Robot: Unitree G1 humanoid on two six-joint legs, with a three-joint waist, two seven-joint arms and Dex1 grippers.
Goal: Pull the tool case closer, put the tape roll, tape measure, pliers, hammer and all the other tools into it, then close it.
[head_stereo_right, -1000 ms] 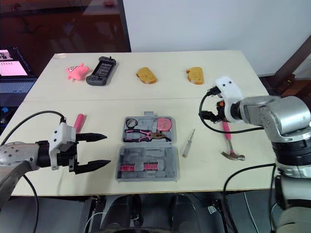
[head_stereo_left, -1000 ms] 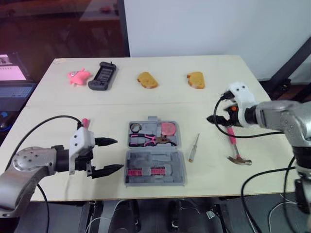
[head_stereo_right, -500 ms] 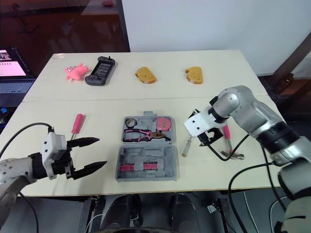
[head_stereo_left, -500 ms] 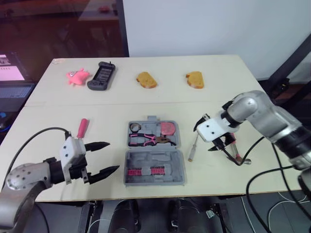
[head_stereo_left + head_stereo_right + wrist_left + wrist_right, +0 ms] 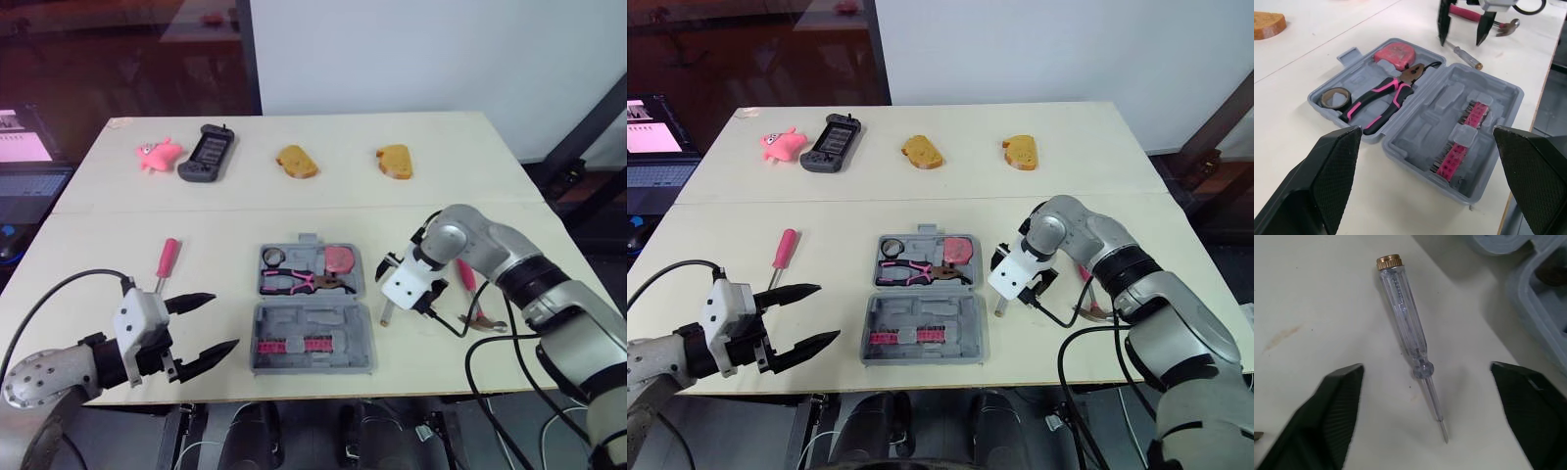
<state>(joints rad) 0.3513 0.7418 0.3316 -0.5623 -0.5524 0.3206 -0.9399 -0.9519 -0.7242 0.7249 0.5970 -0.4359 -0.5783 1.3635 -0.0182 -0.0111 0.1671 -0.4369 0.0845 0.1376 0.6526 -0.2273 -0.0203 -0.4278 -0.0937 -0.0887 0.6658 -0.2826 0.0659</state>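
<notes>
Case: grey plastic tool case lies open, centre of the pale wooden table, close to its 6 o'clock edge.
Contents: black tape roll, pink-handled pliers and pink tape measure sit in the 12 o'clock half; pink bit strips sit in the 6 o'clock half.
Loose tools: clear-handled screwdriver with a brass cap lies just at 3 o'clock of the case; pink-handled hammer lies farther out at 3 o'clock; pink-handled screwdriver lies at 10 o'clock.
Right gripper: over the clear-handled screwdriver, jaws spread wide, one finger each side, not clamped.
Left gripper: at 8 o'clock of the case, jaws apart, empty.
</notes>
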